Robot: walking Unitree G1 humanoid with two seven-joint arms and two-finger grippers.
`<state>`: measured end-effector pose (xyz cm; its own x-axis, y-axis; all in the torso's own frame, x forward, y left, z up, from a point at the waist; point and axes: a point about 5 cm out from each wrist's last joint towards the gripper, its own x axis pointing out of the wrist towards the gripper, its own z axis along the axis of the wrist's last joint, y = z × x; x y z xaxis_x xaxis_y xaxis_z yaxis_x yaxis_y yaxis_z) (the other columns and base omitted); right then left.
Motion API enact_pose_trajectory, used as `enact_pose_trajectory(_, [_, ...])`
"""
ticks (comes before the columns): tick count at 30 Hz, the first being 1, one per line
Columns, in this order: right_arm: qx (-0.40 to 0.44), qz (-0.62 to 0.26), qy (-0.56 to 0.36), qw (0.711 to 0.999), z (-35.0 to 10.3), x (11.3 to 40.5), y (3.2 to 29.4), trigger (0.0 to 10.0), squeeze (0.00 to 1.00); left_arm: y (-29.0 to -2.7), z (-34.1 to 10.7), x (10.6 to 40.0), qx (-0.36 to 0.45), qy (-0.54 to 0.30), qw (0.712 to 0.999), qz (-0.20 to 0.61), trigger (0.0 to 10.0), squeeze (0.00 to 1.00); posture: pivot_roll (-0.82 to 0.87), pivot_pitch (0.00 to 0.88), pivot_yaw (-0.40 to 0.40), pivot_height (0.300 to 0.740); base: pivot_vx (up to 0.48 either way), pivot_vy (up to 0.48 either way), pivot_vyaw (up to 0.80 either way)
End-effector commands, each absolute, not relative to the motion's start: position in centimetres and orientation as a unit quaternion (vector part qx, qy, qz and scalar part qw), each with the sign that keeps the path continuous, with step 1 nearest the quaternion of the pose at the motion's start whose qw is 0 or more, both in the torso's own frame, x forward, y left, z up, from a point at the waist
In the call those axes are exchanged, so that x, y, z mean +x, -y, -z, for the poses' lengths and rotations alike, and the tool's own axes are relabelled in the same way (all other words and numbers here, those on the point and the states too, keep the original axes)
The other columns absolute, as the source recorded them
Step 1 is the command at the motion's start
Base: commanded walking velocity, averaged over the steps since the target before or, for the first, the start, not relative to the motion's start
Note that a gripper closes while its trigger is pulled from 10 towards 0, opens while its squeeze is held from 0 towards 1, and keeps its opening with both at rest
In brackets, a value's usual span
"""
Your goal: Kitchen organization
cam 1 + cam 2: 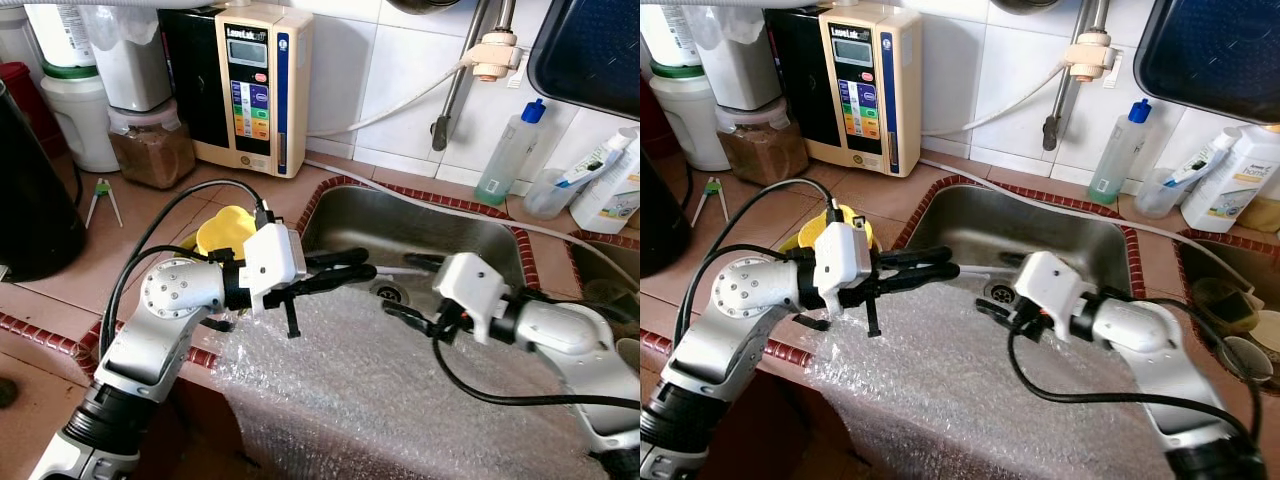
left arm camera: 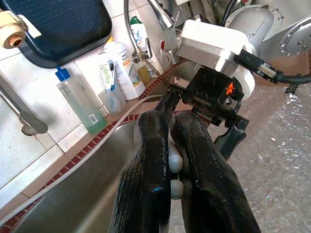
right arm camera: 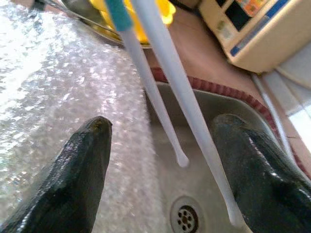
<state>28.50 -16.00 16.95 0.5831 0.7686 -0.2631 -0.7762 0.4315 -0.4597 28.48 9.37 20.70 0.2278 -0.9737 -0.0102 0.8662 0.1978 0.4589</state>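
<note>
Stainless sink point(image 1: 480, 225), red-tiled rim, bubble wrap point(image 1: 380, 390) draped over its near edge; basin open beneath both grippers. Left gripper point(image 1: 355, 268): fingers clamped together on white chopsticks point(image 3: 165, 87), tips above the drain point(image 3: 184, 219). Right gripper point(image 3: 165, 160): fingers spread wide, flanking both sticks, no contact.

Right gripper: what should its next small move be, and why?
Probably close the right gripper on the two pale sticks. Its jaws stand open with both sticks running between them, above the sink, while the left gripper grips them with jaws shut.
</note>
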Motion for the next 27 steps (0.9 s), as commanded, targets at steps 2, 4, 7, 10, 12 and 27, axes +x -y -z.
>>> enact_pose_trajectory(2, [-0.279, -0.476, -0.002, 0.834, -17.2, 28.6, 15.4, 0.0, 0.00, -9.0, -20.9, 28.1, 0.187, 0.149, 0.753, 0.614, 0.0, 0.00, 0.08, 0.000, -0.043, 0.740, 0.000, 0.000, 0.00])
enact_pose_trajectory(4, [-0.276, -0.490, -0.002, 0.827, -17.3, 28.4, 15.0, 0.0, 0.00, -8.9, -20.9, 28.1, 0.183, 0.148, 0.755, 0.612, 0.0, 0.00, 0.08, 0.000, -0.044, 0.740, 0.000, 0.000, 0.00])
enact_pose_trajectory(7, [-0.267, -0.496, -0.004, 0.826, -17.4, 28.1, 15.0, 0.0, 0.00, -8.9, -20.9, 28.1, 0.180, 0.148, 0.756, 0.612, 0.0, 0.00, 0.07, 0.000, -0.041, 0.740, 0.000, 0.000, 0.00])
enact_pose_trajectory(10, [-0.261, -0.492, -0.007, 0.831, -17.2, 27.9, 15.2, 0.0, 0.00, -8.7, -20.9, 28.1, 0.177, 0.149, 0.755, 0.613, 0.0, 0.00, 0.07, 0.000, -0.042, 0.740, 0.000, 0.000, 0.00])
enact_pose_trajectory(12, [-0.259, -0.490, -0.008, 0.833, -17.0, 27.7, 15.3, 0.0, 0.00, -8.7, -20.9, 28.0, 0.175, 0.148, 0.754, 0.616, 0.0, 0.00, 0.07, 0.000, -0.041, 0.740, 0.000, 0.000, 0.00])
enact_pose_trajectory(27, [-0.241, -0.453, -0.004, 0.858, -17.0, 27.1, 15.8, 0.0, 0.00, -8.6, -21.1, 28.2, 0.156, 0.151, 0.761, 0.611, 0.0, 0.00, 0.04, 0.000, -0.027, 0.740, 0.000, 0.000, 0.00])
